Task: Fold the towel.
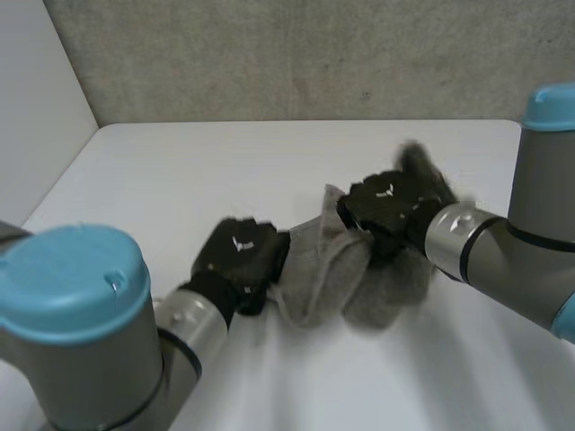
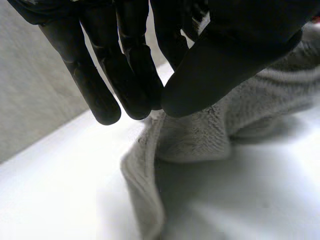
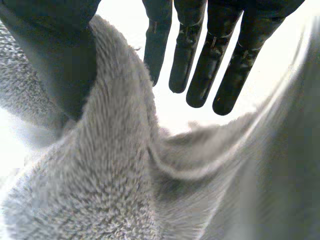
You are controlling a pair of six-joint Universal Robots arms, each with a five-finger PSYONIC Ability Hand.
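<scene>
Between left hand [image 1: 238,251] and right hand [image 1: 386,206], the grey towel [image 1: 328,274] lies bunched.

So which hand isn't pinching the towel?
The right hand: its fingers are straight and off the towel, which drapes over its thumb. The left hand pinches the towel's edge between thumb and fingertips.

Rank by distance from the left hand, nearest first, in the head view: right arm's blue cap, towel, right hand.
1. towel, touching the left hand.
2. right hand, on the towel's far side.
3. blue cap, at the view's right edge.
</scene>
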